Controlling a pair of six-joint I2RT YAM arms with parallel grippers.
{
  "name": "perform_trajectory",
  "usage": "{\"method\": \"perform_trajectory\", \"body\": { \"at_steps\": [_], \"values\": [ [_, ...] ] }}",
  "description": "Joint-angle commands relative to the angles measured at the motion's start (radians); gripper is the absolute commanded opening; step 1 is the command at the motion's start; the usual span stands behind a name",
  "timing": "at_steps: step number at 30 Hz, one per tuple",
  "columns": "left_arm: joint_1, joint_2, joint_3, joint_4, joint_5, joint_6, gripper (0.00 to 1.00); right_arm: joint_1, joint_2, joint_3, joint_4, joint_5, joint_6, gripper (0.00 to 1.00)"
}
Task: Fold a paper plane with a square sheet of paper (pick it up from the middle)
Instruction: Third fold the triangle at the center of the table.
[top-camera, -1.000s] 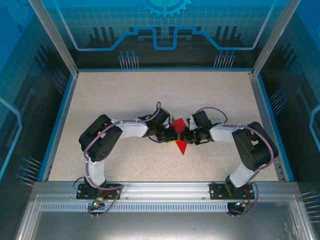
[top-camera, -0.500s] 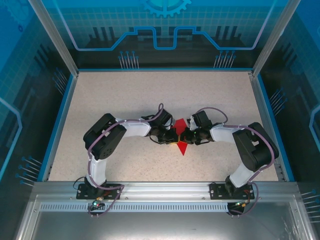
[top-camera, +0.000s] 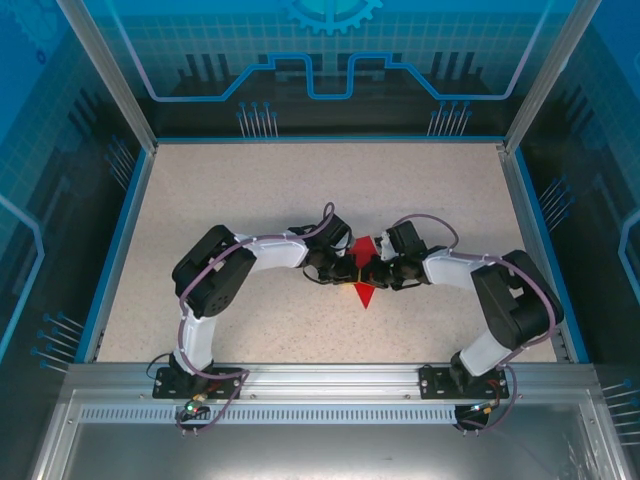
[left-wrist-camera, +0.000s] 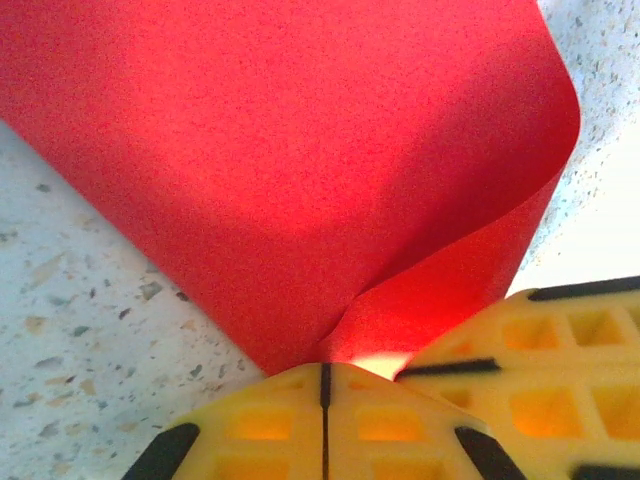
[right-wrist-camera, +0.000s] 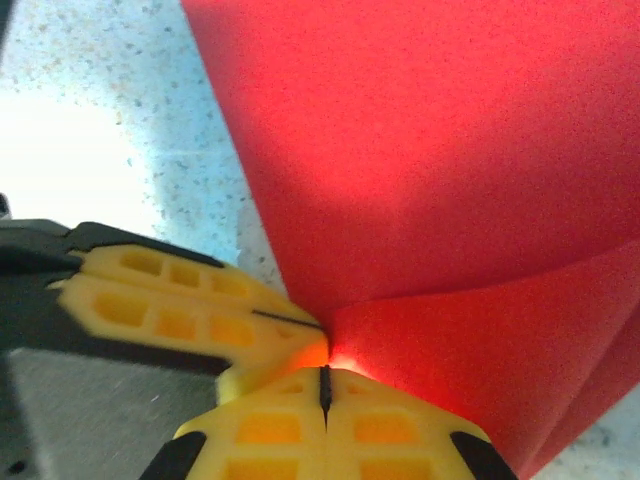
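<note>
1. Sheet of paper (top-camera: 364, 293) sits near the table (top-camera: 250, 200) centre, bent double.
2. L gripper (left-wrist-camera: 325, 372) & R gripper (right-wrist-camera: 325, 380) both pinch its middle, tips touching.
3. Step: prob. centre fold. Next: lay flat, press crease, keep edges aligned.

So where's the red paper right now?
In the top view the paper sits near the middle of the table, pinched between the left hand and the right hand, which meet tip to tip over it.
</note>
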Motion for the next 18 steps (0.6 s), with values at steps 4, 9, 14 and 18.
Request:
{"method": "perform_trajectory", "body": {
  "at_steps": [4,9,14,18],
  "values": [
    [0.001,0.073,0.002,-0.088,-0.110,0.045,0.07,-0.014,-0.085,-0.038,-0.041,-0.041,-0.011,0.00],
    [0.001,0.079,0.010,-0.091,-0.105,0.053,0.07,-0.009,-0.135,-0.098,-0.038,-0.072,0.007,0.00],
    [0.001,0.086,0.016,-0.094,-0.101,0.056,0.07,-0.004,-0.143,-0.142,-0.019,-0.080,0.009,0.00],
    [0.001,0.089,0.021,-0.099,-0.097,0.060,0.07,0.007,-0.110,-0.139,0.021,-0.095,0.015,0.00]
  ]
}}
